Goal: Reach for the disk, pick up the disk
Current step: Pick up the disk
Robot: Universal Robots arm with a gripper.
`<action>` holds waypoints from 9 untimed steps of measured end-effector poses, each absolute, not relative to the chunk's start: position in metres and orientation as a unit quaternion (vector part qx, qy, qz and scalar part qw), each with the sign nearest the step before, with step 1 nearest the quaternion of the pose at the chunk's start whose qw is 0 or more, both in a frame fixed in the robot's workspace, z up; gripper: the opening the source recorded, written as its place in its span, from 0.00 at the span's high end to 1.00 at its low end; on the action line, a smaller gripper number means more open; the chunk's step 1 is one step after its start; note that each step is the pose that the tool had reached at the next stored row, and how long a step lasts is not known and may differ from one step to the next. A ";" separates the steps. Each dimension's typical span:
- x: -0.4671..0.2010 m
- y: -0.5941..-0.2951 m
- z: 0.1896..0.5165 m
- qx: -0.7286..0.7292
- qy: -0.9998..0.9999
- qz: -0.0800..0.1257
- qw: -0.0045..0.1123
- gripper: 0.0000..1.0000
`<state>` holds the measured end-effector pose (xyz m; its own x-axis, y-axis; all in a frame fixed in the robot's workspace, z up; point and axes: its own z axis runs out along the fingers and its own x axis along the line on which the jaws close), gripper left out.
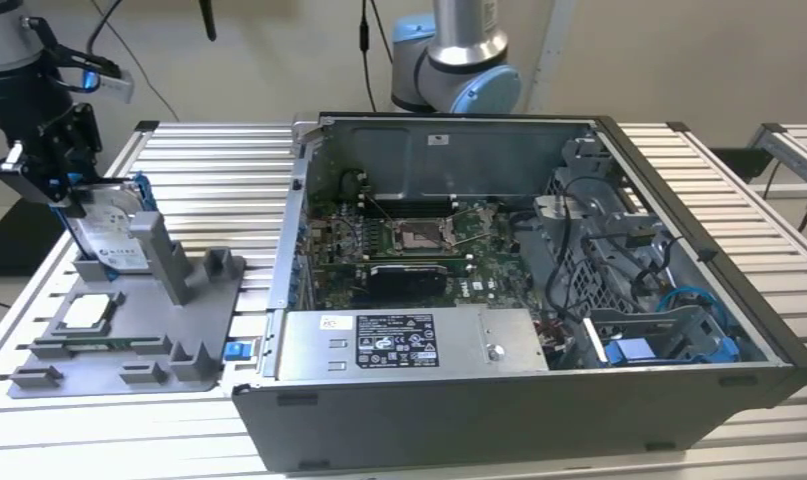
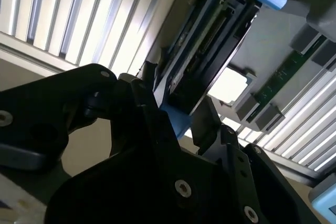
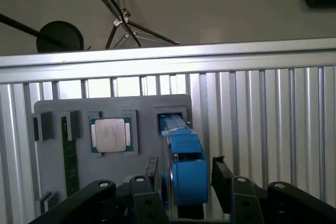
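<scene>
The disk (image 1: 110, 232) stands on edge in a slot of the grey fixture (image 1: 196, 320) at the exterior view's left, its white label facing out and its blue frame along the edges. My gripper (image 1: 80, 200) comes down over its top edge. In the first wrist view the black fingers (image 3: 218, 174) sit on either side of the disk's blue frame (image 3: 185, 166). In the second wrist view the gripper (image 2: 178, 103) is open around the disk (image 2: 210, 40), whose lower end still sits in the fixture.
A small square silver chip (image 1: 86, 312) lies in the fixture beside the disk, with a green memory stick (image 3: 68, 156) further along. An open computer case (image 1: 510, 400) stands to the exterior view's right on the slatted table (image 1: 216, 170). Another arm's base (image 1: 457, 70) rises behind it.
</scene>
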<state>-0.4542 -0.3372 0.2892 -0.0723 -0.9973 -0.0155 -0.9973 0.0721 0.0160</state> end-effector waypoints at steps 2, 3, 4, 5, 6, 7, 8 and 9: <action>-0.455 -0.338 0.286 -0.681 0.732 0.011 0.000 0.00; -0.455 -0.339 0.284 -0.682 0.732 0.011 0.001 0.00; -0.455 -0.340 0.282 -0.682 0.731 0.012 0.001 0.00; -0.455 -0.340 0.280 -0.682 0.731 0.012 0.001 0.00; -0.456 -0.341 0.278 -0.682 0.731 0.012 0.002 0.00; -0.456 -0.341 0.276 -0.683 0.731 0.012 0.002 0.00; -0.456 -0.341 0.275 -0.683 0.730 0.012 0.003 0.00; -0.456 -0.342 0.273 -0.683 0.730 0.013 0.004 0.00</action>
<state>-0.4558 -0.3417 0.2734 -0.0660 -0.9976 -0.0227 -0.9978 0.0657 0.0130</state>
